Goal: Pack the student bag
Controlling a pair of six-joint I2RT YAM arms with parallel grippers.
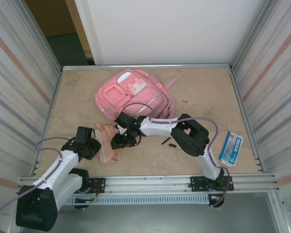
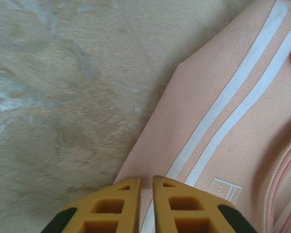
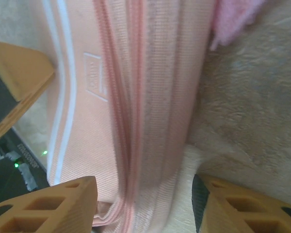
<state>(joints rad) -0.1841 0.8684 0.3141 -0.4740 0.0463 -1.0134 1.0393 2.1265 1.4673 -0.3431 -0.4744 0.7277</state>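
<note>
bag (image 1: 136,94) lies flat, upper centre of top view; soft, floppy, looks light, likely sags when lifted. best hold: strap (image 1: 170,82) or zip edge. left gripper (image 2: 145,182) nearly closed, over pouch (image 2: 223,126) edge, holding nothing. right gripper (image 3: 143,194) open, straddling pouch, not clamped.

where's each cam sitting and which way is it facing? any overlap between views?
Top external: above and behind the bases, looking down on table, bag, pouch; left arm and right arm show.
Left wrist: on left arm, facing down at pouch corner and table; left fingers hover over the pouch edge.
Right wrist: on right arm, facing down along pouch zip; right fingers open astride it.
Shared: both wrist views see the pouch's white stripes and label.
</note>
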